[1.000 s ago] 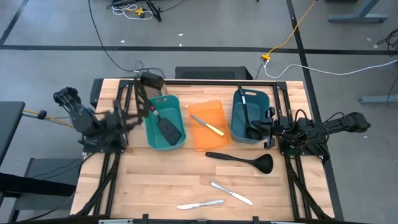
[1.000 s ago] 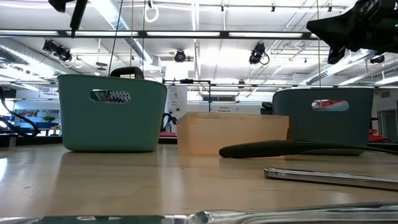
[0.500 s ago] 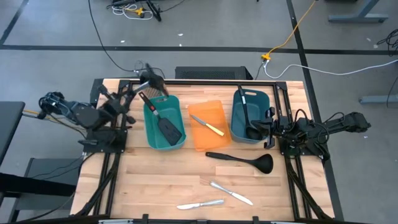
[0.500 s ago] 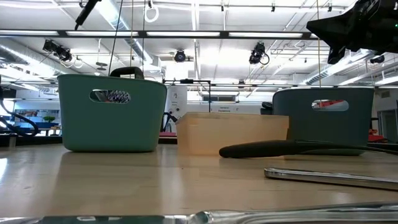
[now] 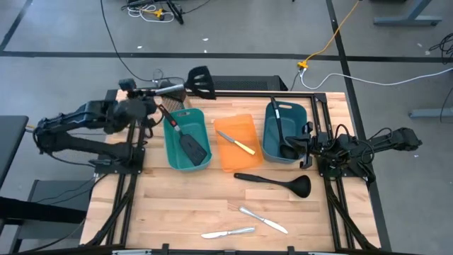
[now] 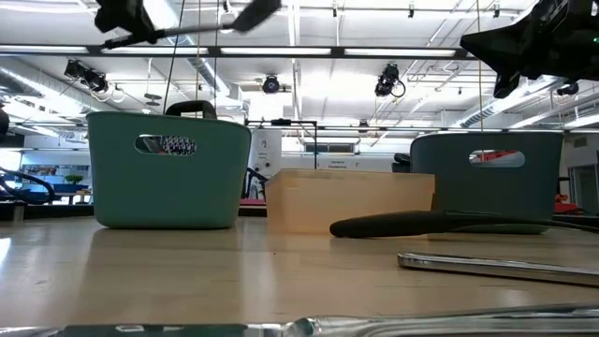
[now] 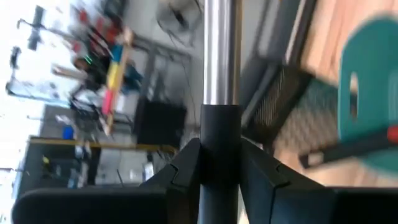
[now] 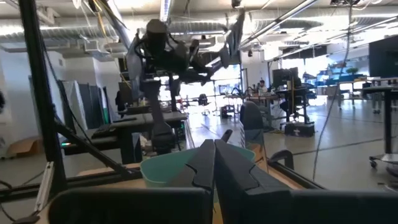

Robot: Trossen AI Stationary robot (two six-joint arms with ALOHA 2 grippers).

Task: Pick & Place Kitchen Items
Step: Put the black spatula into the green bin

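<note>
While the left hand (image 5: 157,90) hovers high over the far-left corner of the tabletop (image 5: 177,205), it is clamped on the silver-and-black handle of a black slotted spatula (image 5: 201,80), whose head hangs out past the tabletop's far edge, beyond the teal bin (image 5: 188,139); the left wrist view shows both fingers (image 7: 186,167) pressed against the handle. Second black slotted spatula (image 5: 190,144): lying inside the teal bin. Yellow-handled knife (image 5: 238,143): lying in the orange bin (image 5: 238,142). Black ladle (image 5: 282,134): standing in the blue-grey bin (image 5: 285,132), handle leaning toward the far rim. Second black ladle (image 5: 276,182): flat on the bare tabletop in front of the orange and blue-grey bins. Two silver table knives (image 5: 263,219) (image 5: 228,231): on the tabletop near its front edge, close together. Right hand (image 5: 308,146): parked reaching over the right rim of the blue-grey bin, fingers together on nothing. Risks, as judged: the held spatula is carried level with its heavy head far from the grip, so it could pivot or slip between the fingers; released where it hangs, it would fall off the back of the tabletop rather than into the teal bin; on lowering, it could strike the bin's rim and tip or shove the bin.
</note>
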